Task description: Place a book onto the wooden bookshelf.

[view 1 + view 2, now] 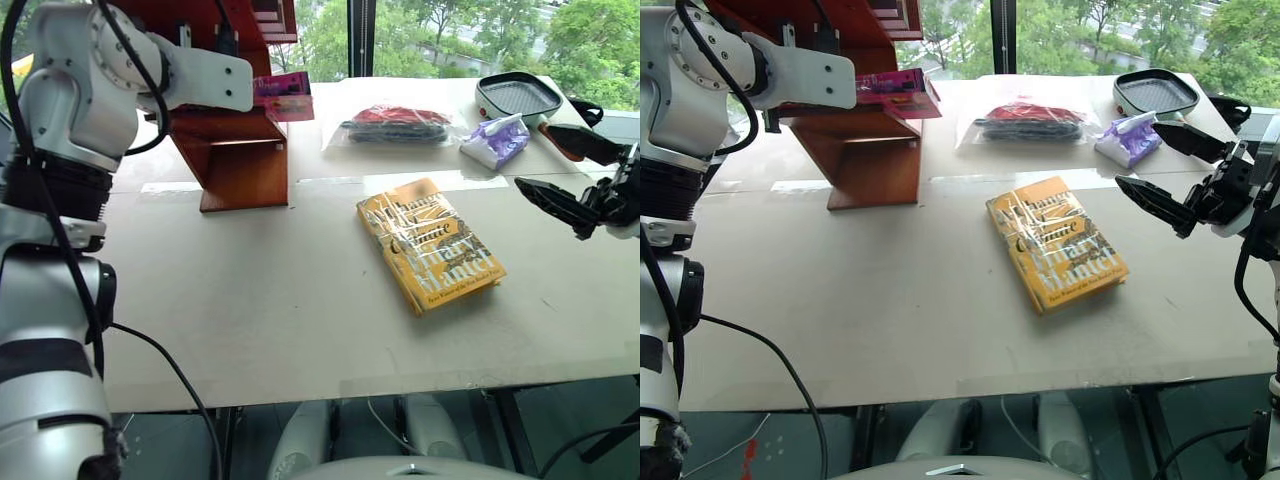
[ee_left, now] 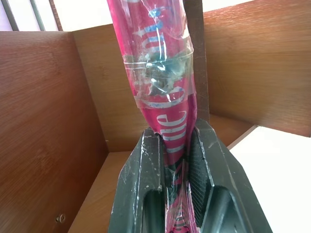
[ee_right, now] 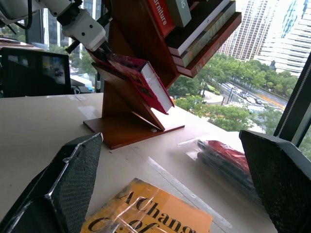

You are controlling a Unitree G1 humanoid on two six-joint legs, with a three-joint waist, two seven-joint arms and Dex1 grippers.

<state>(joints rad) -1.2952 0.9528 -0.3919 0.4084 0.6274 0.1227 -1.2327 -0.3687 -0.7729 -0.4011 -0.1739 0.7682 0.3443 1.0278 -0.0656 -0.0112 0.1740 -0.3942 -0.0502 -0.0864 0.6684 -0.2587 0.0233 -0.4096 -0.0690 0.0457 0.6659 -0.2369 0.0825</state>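
The magenta-pink book (image 3: 141, 80) in glossy wrap sticks out of the lower compartment of the reddish-brown wooden bookshelf (image 1: 245, 165) at the table's far left. My left gripper (image 2: 175, 141) is shut on the book's edge, its two black fingers pressing either side of the pink cover (image 2: 165, 73), with the shelf's wood walls (image 2: 48, 121) close around. I cannot tell whether the book rests on the slanted ledge. My right gripper (image 1: 1137, 155) hangs open and empty above the table's right side, well away from the shelf.
A yellow book (image 1: 430, 245) lies flat mid-table. Behind it are a plastic bag of red and black items (image 1: 395, 125), a purple packet (image 1: 495, 140) and a grill pan (image 1: 518, 95). Several books lean on the shelf's upper ledges (image 3: 194, 24).
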